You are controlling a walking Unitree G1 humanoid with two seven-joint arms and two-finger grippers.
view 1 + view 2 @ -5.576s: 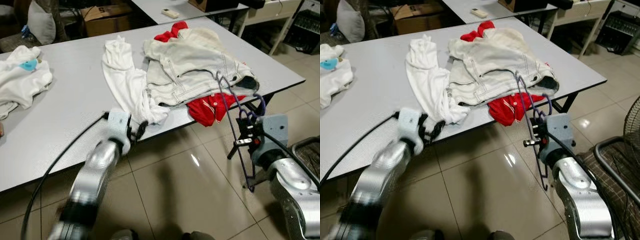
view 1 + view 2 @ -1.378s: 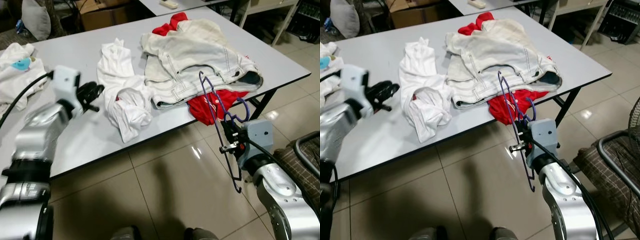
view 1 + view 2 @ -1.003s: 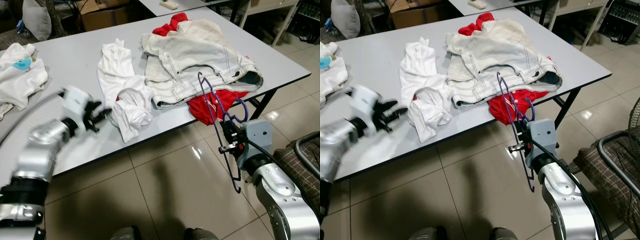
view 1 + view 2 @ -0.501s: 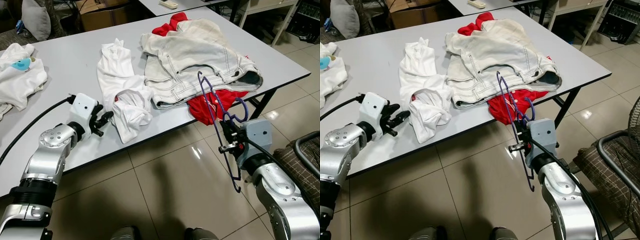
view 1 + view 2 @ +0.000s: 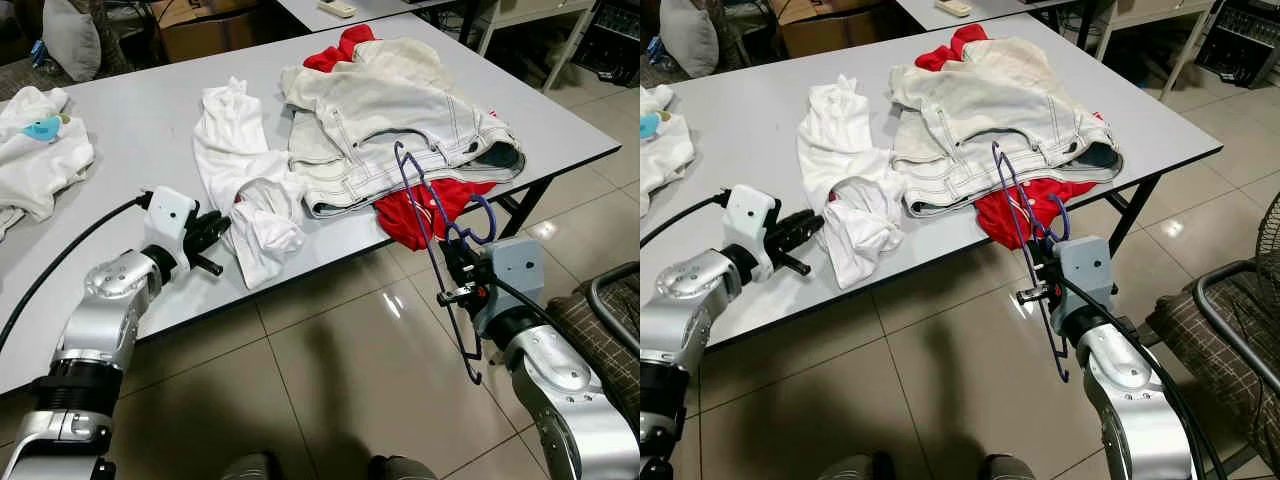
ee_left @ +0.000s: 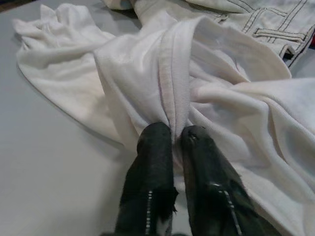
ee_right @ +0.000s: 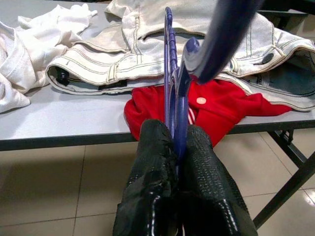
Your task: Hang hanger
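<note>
- We hold one purple hanger [image 5: 432, 215] upright in our right gripper [image 7: 176, 129], fingers clamped on it, off the counter's [image 5: 120, 140] near edge beside the red garment [image 5: 425, 212].
- Our left gripper [image 6: 172, 133] pinches a fold of the white shirt [image 5: 245, 180] on the counter.
- One pair of pale denim jeans [image 5: 390, 115] lies behind the hanger; another white garment [image 5: 35, 150] sits far left.

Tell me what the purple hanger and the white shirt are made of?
The hanger looks like smooth plastic, or maybe coated wire: thin, stiff and a bit shiny. It is held in the right gripper. The white shirt looks like soft knit cotton: fine ribs and floppy folds, pinched by the left gripper.
</note>
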